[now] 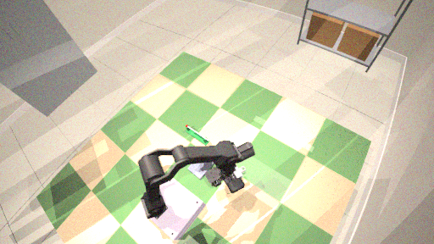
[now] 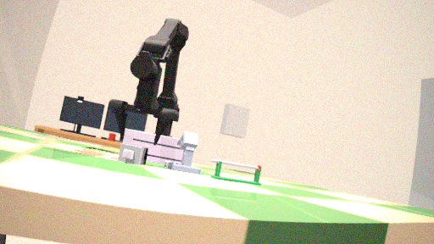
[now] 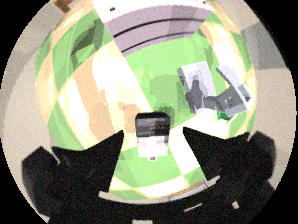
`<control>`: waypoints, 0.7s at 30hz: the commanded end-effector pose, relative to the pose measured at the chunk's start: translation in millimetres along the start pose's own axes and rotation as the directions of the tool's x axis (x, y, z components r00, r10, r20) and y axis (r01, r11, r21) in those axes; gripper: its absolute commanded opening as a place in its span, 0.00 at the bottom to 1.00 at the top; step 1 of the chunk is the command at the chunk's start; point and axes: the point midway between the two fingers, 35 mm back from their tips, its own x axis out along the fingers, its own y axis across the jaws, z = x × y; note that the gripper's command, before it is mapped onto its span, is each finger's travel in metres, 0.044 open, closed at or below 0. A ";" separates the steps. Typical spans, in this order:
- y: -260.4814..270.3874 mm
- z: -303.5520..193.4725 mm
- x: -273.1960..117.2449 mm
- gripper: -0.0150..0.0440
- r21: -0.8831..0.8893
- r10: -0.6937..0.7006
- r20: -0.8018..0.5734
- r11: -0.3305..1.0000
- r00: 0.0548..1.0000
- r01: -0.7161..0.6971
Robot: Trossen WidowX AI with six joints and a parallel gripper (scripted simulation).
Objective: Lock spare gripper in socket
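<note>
My gripper (image 1: 225,183) (image 2: 140,141) (image 3: 153,131) is open, with its fingers pointing down on either side of the spare gripper (image 2: 132,154) (image 3: 152,135), a grey and black block with a small pale square spigot. A gap shows on both sides of it in the wrist view. The pale mount (image 1: 198,169) (image 2: 189,148) (image 3: 197,82) stands beside it on a flat base, its raised head angled; no pin shows in it. The white lock pin (image 2: 237,164) with a red end lies across the green rack (image 1: 197,135) (image 2: 236,180) (image 3: 223,115), beyond the mount.
A lilac slotted box (image 1: 180,207) (image 2: 163,148) (image 3: 160,25) stands beside the arm's base, close to the mount. The checkered green and cream top (image 1: 297,119) (image 2: 106,182) lies under everything. A shelf with boxes (image 1: 347,21) and two monitors (image 2: 81,112) stand far off in the background.
</note>
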 end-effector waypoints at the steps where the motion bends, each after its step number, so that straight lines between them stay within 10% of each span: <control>1: 0.0 0.3 1.2 1.00 0.000 0.000 0.002 1.000 1.000 0.000; 21: -0.2 4.3 -60.2 1.00 0.000 0.000 -0.001 1.000 1.000 0.000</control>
